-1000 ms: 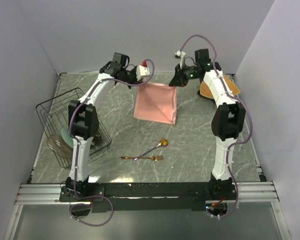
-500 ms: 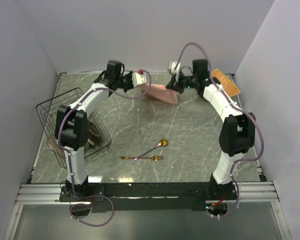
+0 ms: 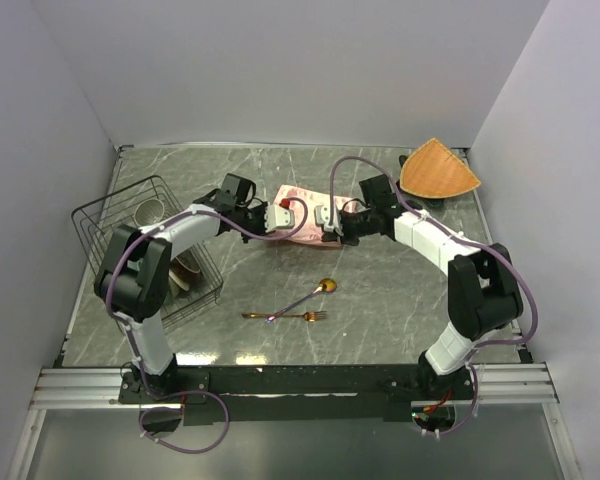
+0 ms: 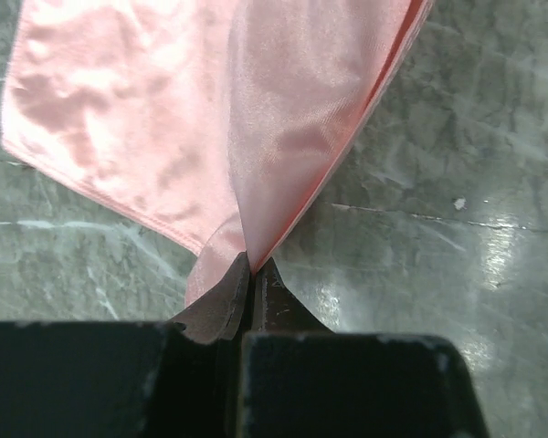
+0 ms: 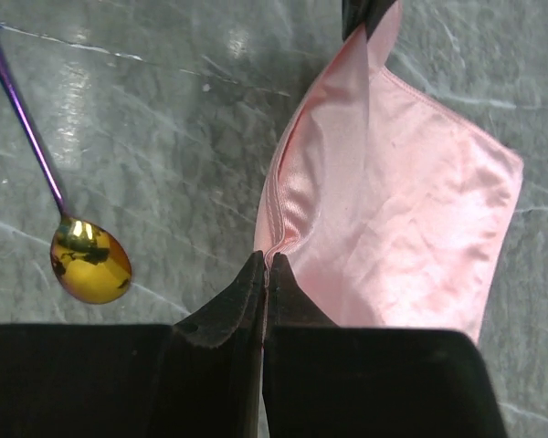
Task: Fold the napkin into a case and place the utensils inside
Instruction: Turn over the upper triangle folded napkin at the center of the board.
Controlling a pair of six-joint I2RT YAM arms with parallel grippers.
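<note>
At mid-table, unfolded napkin (image 4: pixel 164 119) is being laid out, near edge held up. Left gripper (image 4: pixel 253 274) pinches its near-left corner, right gripper (image 5: pixel 267 269) near-right; cloth runs away from fingers. Spoon (image 5: pixel 91 260), fork (image 3: pixel 285 316) nearer bases.

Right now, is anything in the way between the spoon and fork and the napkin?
No, nothing I can see. Only bare table lies between the spoon, the fork and the napkin.

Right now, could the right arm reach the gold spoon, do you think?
Probably yes, but not freely: the right gripper is shut on the napkin. The spoon lies close by on the table, its bowl uncovered.
</note>
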